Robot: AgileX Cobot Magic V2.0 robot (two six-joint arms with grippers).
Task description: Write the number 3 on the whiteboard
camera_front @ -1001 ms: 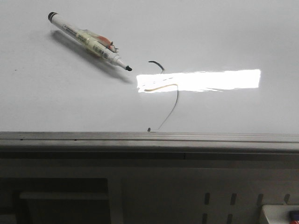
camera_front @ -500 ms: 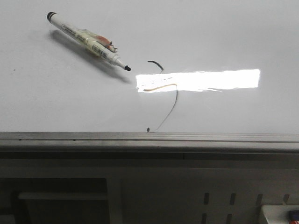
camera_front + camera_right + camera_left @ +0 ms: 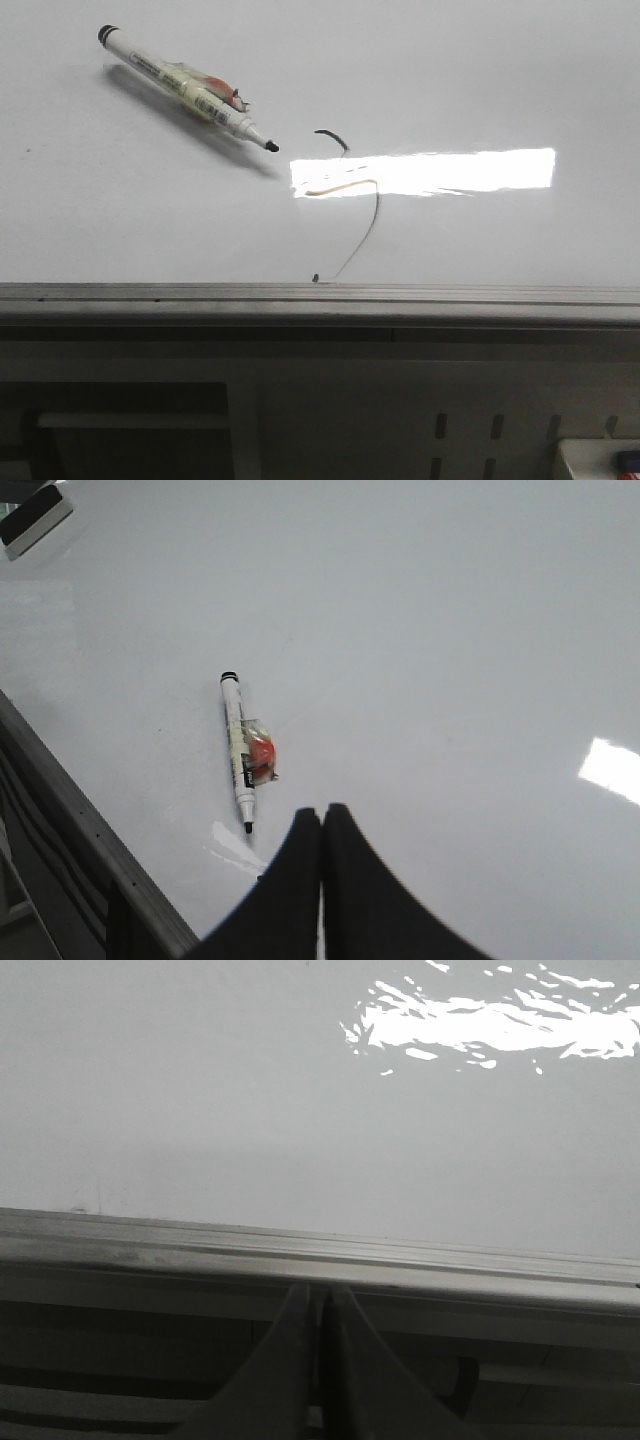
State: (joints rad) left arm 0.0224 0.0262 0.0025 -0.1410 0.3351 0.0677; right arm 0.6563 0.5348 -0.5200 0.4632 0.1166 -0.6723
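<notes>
The whiteboard (image 3: 480, 70) fills the front view, its grey frame edge (image 3: 320, 295) running across below. On it the number 3 (image 3: 335, 136) shows as a small dark hook with a thin faint tail curving down to the frame. An uncapped marker pen (image 3: 185, 88) lies loose to its left, tip toward the hook. Neither gripper appears in the front view. My left gripper (image 3: 320, 1290) is shut on nothing, at the frame (image 3: 300, 1250). My right gripper (image 3: 322, 810) is shut and empty above the board, apart from the marker pen (image 3: 240, 755).
A bright rectangular glare patch (image 3: 430, 172) crosses the middle of the drawn line. A black-and-white block (image 3: 35, 525) lies at the board's far corner in the right wrist view. Below the frame are a perforated panel and a white bin (image 3: 600, 460).
The whole front view has slid a few pixels left. The marker pen and the drawn line keep the same places relative to each other.
</notes>
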